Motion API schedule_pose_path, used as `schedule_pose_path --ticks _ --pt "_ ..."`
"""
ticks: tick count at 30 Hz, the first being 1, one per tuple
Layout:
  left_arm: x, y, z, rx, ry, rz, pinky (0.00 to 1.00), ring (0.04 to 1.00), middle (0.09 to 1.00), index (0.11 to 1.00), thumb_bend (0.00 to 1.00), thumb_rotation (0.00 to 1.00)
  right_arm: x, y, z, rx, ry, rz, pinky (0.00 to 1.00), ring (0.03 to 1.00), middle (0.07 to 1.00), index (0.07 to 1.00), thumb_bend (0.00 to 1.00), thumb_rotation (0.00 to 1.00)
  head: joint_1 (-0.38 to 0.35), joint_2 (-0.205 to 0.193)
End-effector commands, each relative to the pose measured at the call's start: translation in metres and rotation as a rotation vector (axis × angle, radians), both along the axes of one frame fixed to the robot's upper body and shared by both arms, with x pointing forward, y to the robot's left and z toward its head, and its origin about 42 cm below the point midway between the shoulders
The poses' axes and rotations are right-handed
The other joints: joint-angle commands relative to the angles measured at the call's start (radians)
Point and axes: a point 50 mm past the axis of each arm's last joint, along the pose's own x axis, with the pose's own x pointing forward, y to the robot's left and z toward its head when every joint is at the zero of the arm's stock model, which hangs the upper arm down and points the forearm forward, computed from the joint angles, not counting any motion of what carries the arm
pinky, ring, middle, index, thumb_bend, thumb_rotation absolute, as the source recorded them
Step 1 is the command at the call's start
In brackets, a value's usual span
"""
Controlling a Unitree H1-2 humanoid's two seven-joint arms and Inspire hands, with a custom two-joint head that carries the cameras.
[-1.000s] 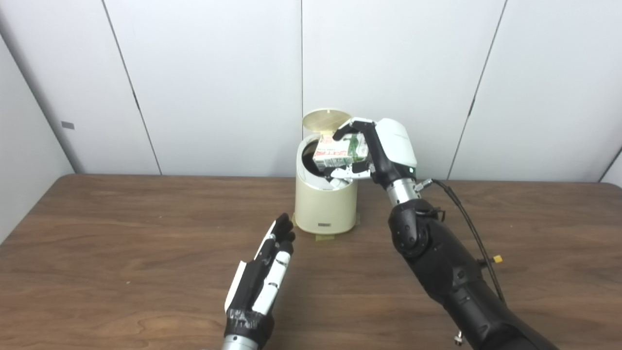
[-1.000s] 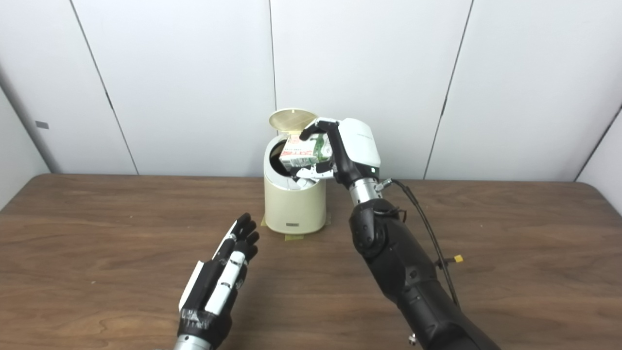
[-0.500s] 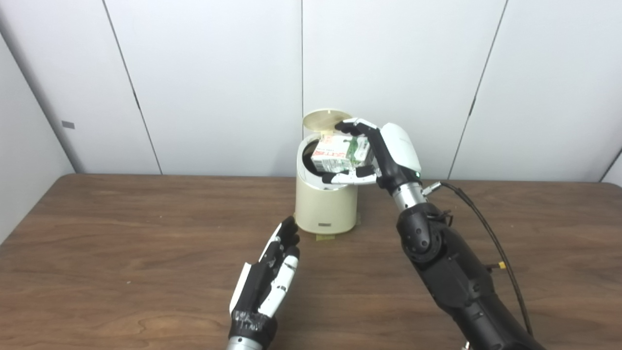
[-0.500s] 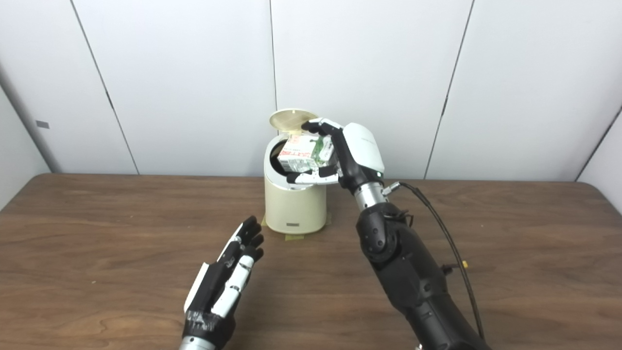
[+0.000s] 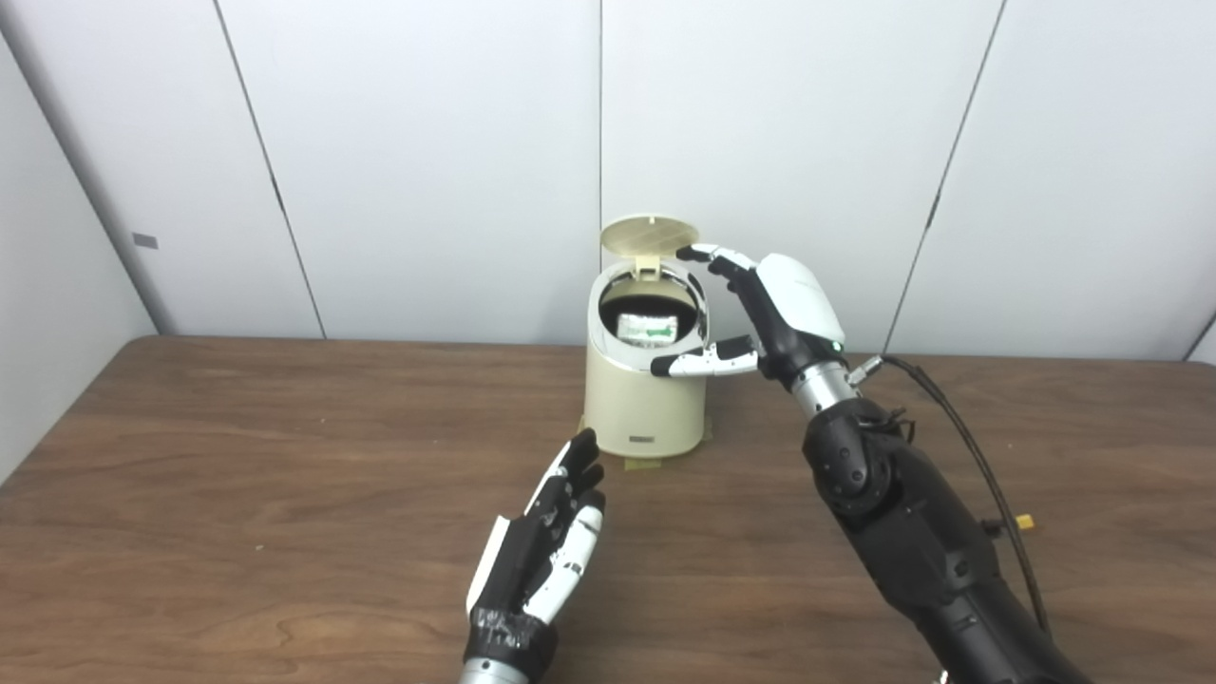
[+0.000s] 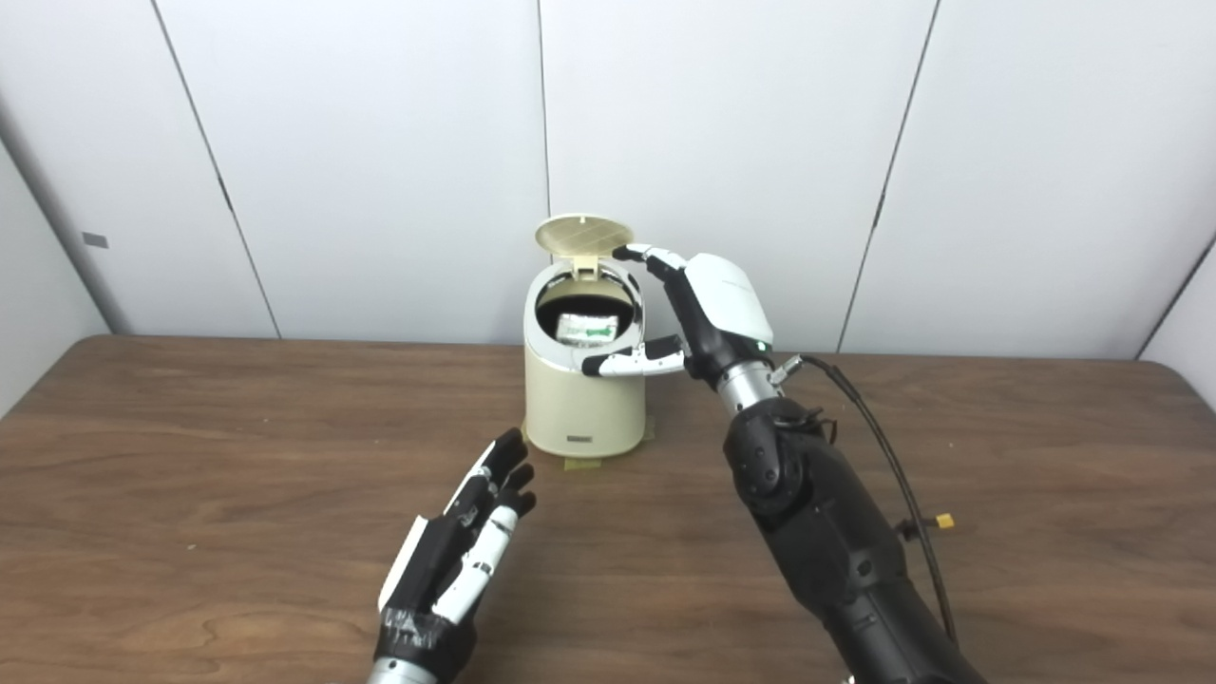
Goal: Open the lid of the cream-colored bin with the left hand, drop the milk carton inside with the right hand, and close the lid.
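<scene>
Bin: the cream-colored bin (image 5: pixel 644 404) stands upright on the brown wooden surface (image 5: pixel 237 494), near its far edge, in front of white wall panels (image 5: pixel 427 142).
Lid: the round lid (image 5: pixel 650 233) is swung up and back on its hinge, leaving the dark opening uncovered.
Milk carton: the milk carton (image 5: pixel 648 329) lies inside the bin, visible through the opening; its upper face is white with green print.
Writing: the print on the carton is too small to read; a small dark label (image 5: pixel 643 439) sits low on the front of the bin, also unreadable.
Right hand: the right hand (image 5: pixel 760 313) hangs at the bin's right side by the rim, fingers spread apart and holding nothing; the upper fingertips (image 5: pixel 692 253) reach just beside the raised lid, the thumb (image 5: pixel 698 362) lies across the front right of the rim.
Left hand: the left hand (image 5: pixel 546 546) is low over the surface in front of the bin, fingers nearly straight and a little apart, holding nothing, clear of the bin.
Tape: yellowish tape (image 5: pixel 641 464) shows at the bin's base.
Cable: a black cable (image 5: pixel 959 446) runs along the right arm.
</scene>
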Motion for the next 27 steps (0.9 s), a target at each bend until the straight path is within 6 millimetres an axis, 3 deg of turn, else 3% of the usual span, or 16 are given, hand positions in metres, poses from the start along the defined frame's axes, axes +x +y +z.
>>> schedule_pose_path --ticks 1,10,18,23,27 --pt "-0.002 -0.006 0.007 -0.018 -0.03 -0.004 0.96 0.979 0.987 0.971 0.02 0.44 0.007 0.006 0.029 0.007 -0.067 0.015 0.72 0.816 0.834 0.781 0.89 0.39 -0.001 0.001" --pt "0.0 -0.001 0.006 -0.044 -0.033 0.044 0.97 0.976 0.976 0.979 0.25 0.51 0.004 -0.004 0.032 0.041 -0.092 0.008 0.7 0.794 0.816 0.79 0.86 0.39 -0.01 0.001" --pt "0.003 0.006 0.009 -0.079 -0.034 0.112 1.0 0.976 0.966 0.998 0.34 0.57 -0.015 -0.04 0.024 0.187 0.007 -0.063 0.68 0.79 0.829 0.817 0.68 0.5 -0.009 0.005" --pt "0.005 0.012 0.014 -0.075 -0.043 0.144 1.0 0.981 0.97 1.0 0.35 0.64 -0.027 -0.062 0.016 0.325 0.106 -0.095 0.69 0.793 0.833 0.823 0.54 0.71 -0.009 0.015" --pt "0.006 0.017 0.017 -0.062 -0.039 0.161 1.0 0.985 0.973 1.0 0.36 0.66 -0.04 -0.078 0.007 0.407 0.16 -0.108 0.67 0.778 0.833 0.825 0.53 0.91 -0.013 0.02"
